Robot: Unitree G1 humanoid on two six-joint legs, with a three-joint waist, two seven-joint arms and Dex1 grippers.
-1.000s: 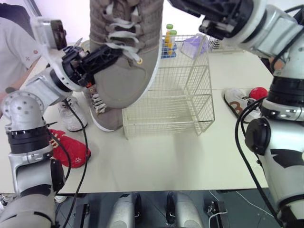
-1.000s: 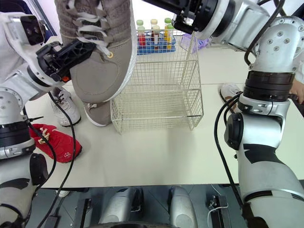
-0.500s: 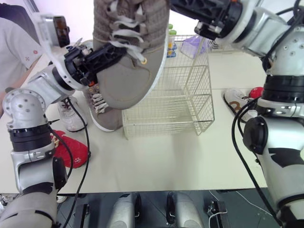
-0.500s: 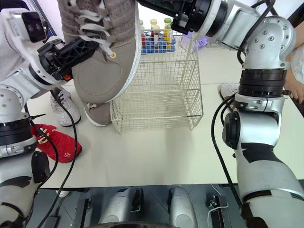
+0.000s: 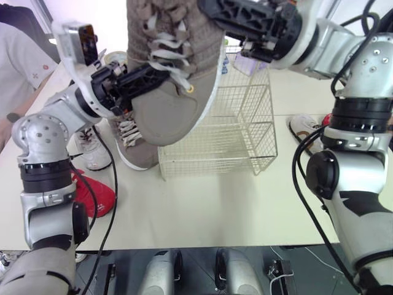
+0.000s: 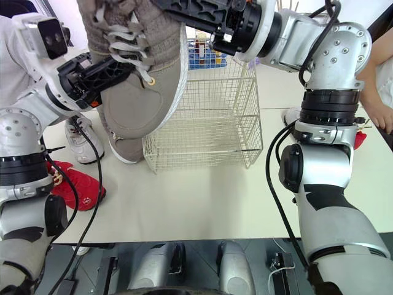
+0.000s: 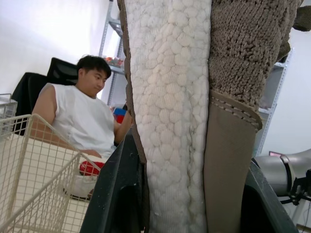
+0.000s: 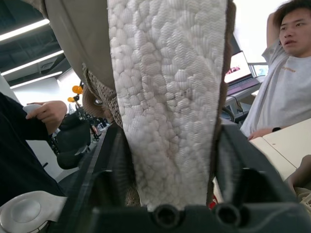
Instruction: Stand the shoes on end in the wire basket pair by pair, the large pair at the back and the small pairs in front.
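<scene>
A large taupe shoe (image 5: pixel 175 74) with a white sole hangs in the air over the left front corner of the white wire basket (image 5: pixel 245 117), toe pointing down. My left gripper (image 5: pixel 144 77) is shut on its laced side, sole (image 7: pixel 170 121) wedged between the fingers. My right gripper (image 5: pixel 215 12) is closing on the upper end, sole (image 8: pixel 165 97) between its fingers. The matching taupe shoe (image 5: pixel 132 147) lies on the table left of the basket. A small white shoe (image 5: pixel 92 150) and a red shoe (image 5: pixel 95 196) lie further left.
A small white-and-brown shoe (image 5: pixel 307 132) and a red shoe (image 5: pixel 331 120) lie right of the basket. A rack of bottles (image 6: pixel 202 52) stands behind it. A person in a grey shirt (image 5: pixel 18 58) is at the left; another person's arm (image 6: pixel 377 104) is at the right.
The held shoe has shifted right and tipped further over the basket's left side. My right arm has swung left and lower along the shoe's upper end.
</scene>
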